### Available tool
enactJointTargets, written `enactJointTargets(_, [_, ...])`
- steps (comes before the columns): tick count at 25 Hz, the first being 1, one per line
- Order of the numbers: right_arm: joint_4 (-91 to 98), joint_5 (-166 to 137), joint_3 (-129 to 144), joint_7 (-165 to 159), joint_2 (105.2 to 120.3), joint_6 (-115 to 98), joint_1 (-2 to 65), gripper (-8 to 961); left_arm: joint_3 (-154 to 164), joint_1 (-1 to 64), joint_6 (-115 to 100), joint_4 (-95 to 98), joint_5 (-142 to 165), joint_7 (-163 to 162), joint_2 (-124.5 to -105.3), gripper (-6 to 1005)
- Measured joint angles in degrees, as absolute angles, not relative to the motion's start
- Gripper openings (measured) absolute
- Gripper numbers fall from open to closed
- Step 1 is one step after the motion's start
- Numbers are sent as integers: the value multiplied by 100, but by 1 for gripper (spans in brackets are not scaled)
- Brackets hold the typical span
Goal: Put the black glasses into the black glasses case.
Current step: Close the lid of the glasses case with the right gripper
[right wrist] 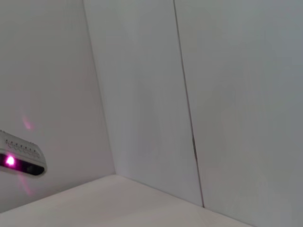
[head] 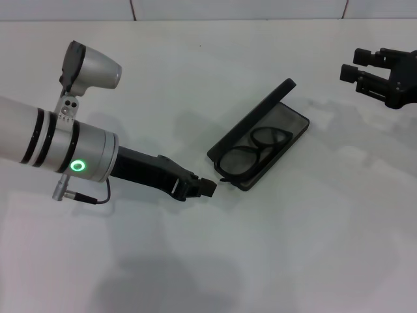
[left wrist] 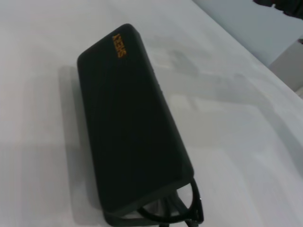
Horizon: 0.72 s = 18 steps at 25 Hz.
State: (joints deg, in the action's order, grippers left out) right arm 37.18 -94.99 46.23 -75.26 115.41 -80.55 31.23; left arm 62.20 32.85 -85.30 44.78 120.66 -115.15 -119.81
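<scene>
Black glasses inside open black glasses case; left tool just beside.

Silver left arm, green ring light, black fingers

A plain white desk fills the scene. White wall panels rise at its far edge, split by thin vertical seams.

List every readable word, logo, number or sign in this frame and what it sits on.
Orange logo of a few letters on the lid's outside of the black glasses case, near one end: too blurred and turned to read with certainty.
Nothing legible on the black glasses, either gripper or the table.
</scene>
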Motion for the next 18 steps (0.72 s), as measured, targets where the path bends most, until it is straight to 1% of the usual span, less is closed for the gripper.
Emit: enactJointTargets(18, [3553,-9379,4621,-7345,11560,-8015,3122,436,7047,3670,-7643,3916,11552,-11500,-12020,15])
